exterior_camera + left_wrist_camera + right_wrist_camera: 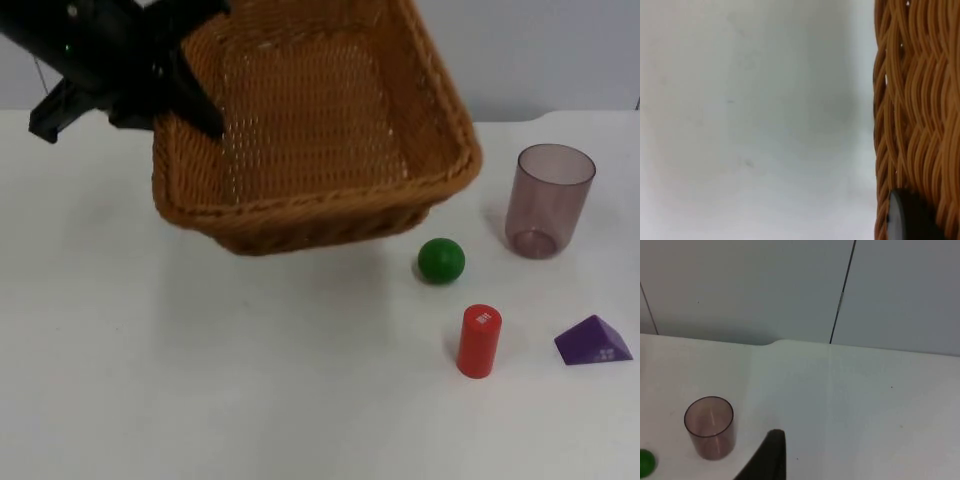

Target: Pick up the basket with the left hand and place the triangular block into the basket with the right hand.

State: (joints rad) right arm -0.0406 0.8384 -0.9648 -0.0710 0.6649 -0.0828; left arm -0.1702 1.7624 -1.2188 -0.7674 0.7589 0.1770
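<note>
the left gripper (190,95) is clamped on the left rim of the basket (320,130) and holds it up off the table (200,380), tilted so its open inside faces the top camera. the basket's shadow falls on the table under it. in the left wrist view the woven basket wall (912,110) stands close by, with a black fingertip (905,217) pressed against it and bare table beside it.

the triangular block (593,341), purple, lies on the table well to the right of the basket and in front of it, near the top view's right edge. just left of it stands a red cylinder (479,341), upright. a green ball (441,260) lies behind the cylinder, just below the basket's right front corner. a smoky clear cup (548,200) stands upright to the right of the ball, behind the block.

the right wrist view looks over the cup (710,427), the ball (646,462) and the grey wall (790,290), with one black fingertip (767,457) in front; whether the right gripper is open or closed i cannot tell.
</note>
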